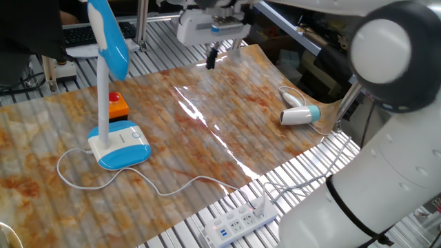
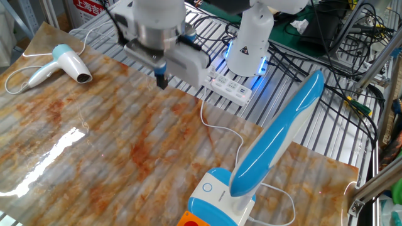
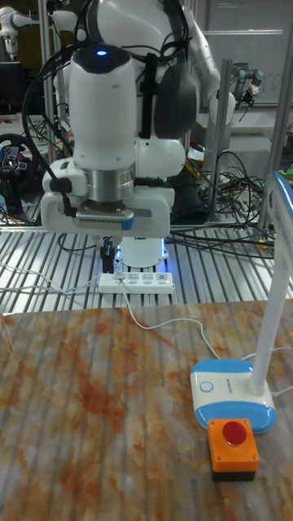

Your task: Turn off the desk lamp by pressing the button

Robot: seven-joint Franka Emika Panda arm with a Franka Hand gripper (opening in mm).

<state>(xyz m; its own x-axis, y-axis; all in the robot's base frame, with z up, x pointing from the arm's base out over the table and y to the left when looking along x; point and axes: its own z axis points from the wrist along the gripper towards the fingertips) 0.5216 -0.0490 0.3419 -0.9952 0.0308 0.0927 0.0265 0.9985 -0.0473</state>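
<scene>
**White arm up high, lamp far away**

White and big, the robot arm hangs over the far edge of the table. Its claw points down and floats in the air above the brown and orange table cover. It touches nothing. The two fingers look like one dark tip, because they are shut together.

The desk lamp stands near the other end of the cover, well apart from the claw. Its blue and white base sits flat on the cover. A thin white stem goes up from it to a long blue head that leans over the table. The button is a small pale ring on top of the white base plate.

Just beside the lamp base is an orange box with a red button. A white cord runs from the lamp across the cover to a power strip on the metal slats.

A white and blue hair dryer lies on its side near the far corner of the cover.
</scene>
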